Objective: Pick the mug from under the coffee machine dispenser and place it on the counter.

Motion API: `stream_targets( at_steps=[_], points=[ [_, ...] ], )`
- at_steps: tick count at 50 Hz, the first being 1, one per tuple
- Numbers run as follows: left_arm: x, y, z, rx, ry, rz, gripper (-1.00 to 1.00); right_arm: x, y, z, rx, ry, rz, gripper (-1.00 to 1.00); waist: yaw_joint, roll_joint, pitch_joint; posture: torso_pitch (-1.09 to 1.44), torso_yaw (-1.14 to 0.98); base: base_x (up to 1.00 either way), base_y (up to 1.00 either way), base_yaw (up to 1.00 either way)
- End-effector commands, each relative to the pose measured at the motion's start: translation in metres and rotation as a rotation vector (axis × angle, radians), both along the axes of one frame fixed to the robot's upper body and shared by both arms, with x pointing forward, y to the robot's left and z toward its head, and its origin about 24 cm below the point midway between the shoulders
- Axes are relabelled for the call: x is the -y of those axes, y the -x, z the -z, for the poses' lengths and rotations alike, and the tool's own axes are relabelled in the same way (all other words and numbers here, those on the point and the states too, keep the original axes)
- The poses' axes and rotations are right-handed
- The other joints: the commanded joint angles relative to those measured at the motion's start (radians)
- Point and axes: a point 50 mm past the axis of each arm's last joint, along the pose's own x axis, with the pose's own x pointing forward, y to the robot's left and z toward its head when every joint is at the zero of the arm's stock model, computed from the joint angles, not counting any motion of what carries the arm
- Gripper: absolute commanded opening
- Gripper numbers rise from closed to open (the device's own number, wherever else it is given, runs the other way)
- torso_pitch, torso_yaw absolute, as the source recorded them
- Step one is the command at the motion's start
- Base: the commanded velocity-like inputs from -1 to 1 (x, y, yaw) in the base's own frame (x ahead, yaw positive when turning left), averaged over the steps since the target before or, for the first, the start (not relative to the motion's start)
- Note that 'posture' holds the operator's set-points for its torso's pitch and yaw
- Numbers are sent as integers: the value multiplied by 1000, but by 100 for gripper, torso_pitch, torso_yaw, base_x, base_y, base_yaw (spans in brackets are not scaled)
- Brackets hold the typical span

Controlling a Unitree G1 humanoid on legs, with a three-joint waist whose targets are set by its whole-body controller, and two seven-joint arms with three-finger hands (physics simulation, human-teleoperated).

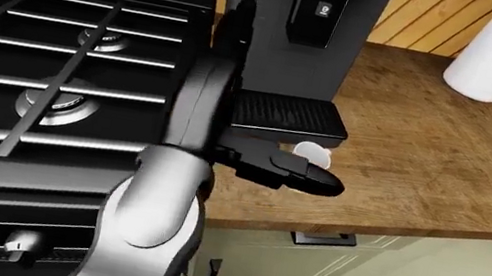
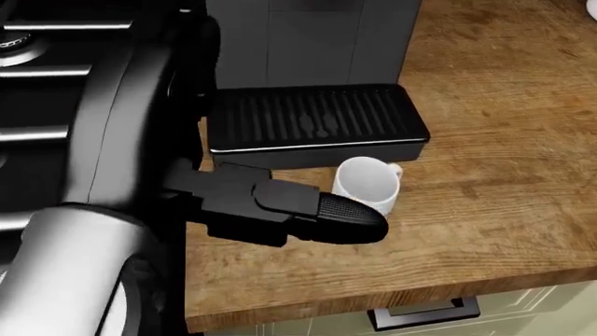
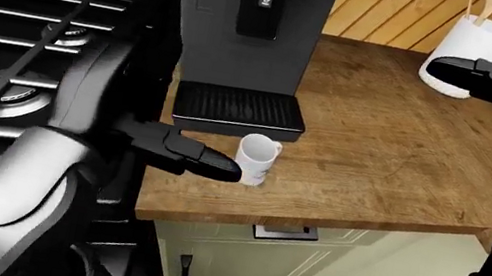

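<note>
A white mug (image 2: 366, 183) stands upright on the wooden counter (image 2: 504, 140), just below the coffee machine's black drip tray (image 2: 313, 119) in the head view. The tray is bare under the dark grey coffee machine (image 3: 247, 16). My left hand (image 2: 327, 213) lies at the mug's lower left with fingers stretched out; one fingertip overlaps the mug's base, and the fingers do not close round it. My right hand (image 3: 471, 75) is held high at the right, open and empty, near a white jar.
A black gas stove (image 1: 37, 55) fills the left side, and my left arm crosses over its edge. A white utensil jar (image 1: 489, 59) stands at the top right of the counter. Pale green cabinet drawers (image 3: 356, 264) lie below the counter edge.
</note>
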Motion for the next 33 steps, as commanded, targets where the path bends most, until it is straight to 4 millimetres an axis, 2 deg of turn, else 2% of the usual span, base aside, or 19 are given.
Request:
stream_targets(
  at_steps=[1,12,17,22,25,33],
  points=[
    [-5,3,-7,49,-11,34,100,0,9,-17,81,31,14,100,1,-6,-19,0,0,0,0,0],
    [-68,-9,-43,121,-39,-87,100,2,11,-22,86,38,20,100,2,6,-12,0,0,0,0,0],
    [-102,-12,-71,152,-36,-174,100,2,11,-24,89,39,20,100,1,10,-11,0,0,0,0,0],
    [-113,-11,-86,177,0,-166,100,3,12,-25,92,39,23,100,-1,13,-7,0,0,0,0,0],
    [-125,-3,-104,243,11,-198,100,2,12,-25,93,40,22,100,0,15,-7,0,0,0,0,0],
    [-146,2,-128,338,66,-247,100,2,12,-27,95,40,22,100,-6,22,0,0,0,0,0,0]
  ],
)
